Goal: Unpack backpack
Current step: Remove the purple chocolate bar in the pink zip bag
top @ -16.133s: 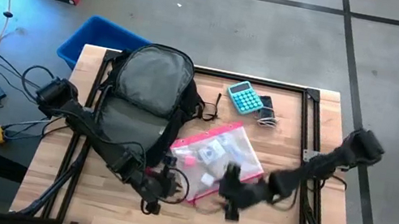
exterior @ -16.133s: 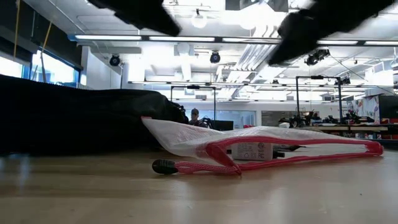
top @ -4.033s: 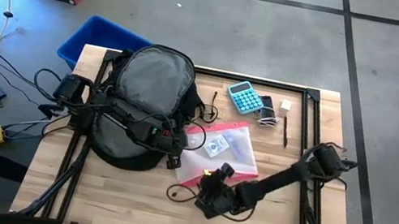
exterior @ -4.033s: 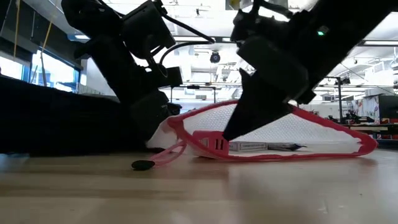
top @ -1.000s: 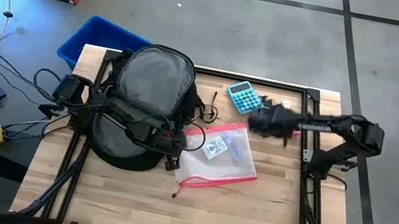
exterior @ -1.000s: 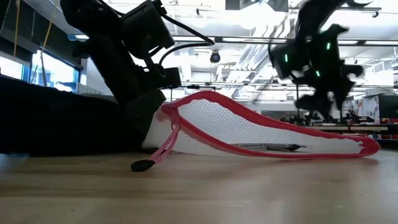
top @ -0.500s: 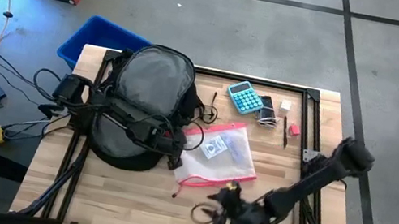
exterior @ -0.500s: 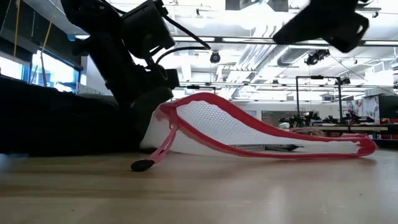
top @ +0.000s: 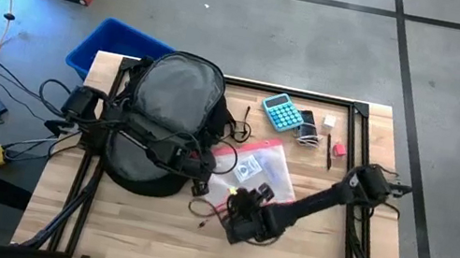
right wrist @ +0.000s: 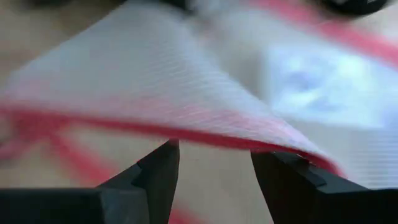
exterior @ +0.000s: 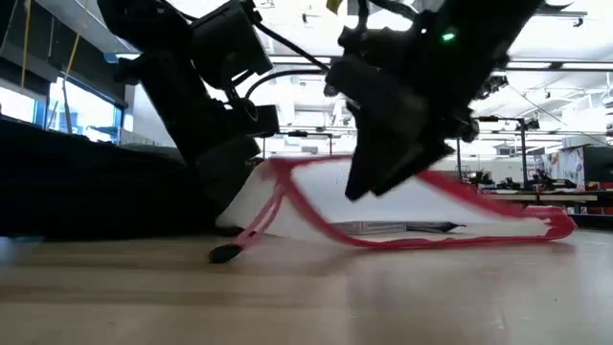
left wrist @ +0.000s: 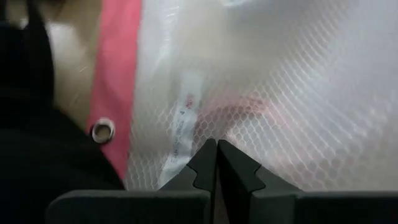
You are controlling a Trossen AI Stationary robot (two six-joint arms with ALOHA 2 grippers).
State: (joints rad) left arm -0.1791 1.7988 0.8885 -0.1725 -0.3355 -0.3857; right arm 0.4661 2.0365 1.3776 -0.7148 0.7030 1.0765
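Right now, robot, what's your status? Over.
Left tool shut on pouch by backpack. Right tool open at pouch's pink edge. Nothing blocking.

The backpack (top: 165, 118) lies flat on the wooden table, toward nine o'clock of the tabletop, its grey inner lining facing up and its rounded top end pointing to twelve o'clock near the table's far edge. Black fabric rims the grey lining, and black straps spill out at its three o'clock side and along its nine o'clock side. Its lower end, toward six o'clock, is dark and slumped. From table height the backpack (exterior: 86, 182) shows as a low black mound.
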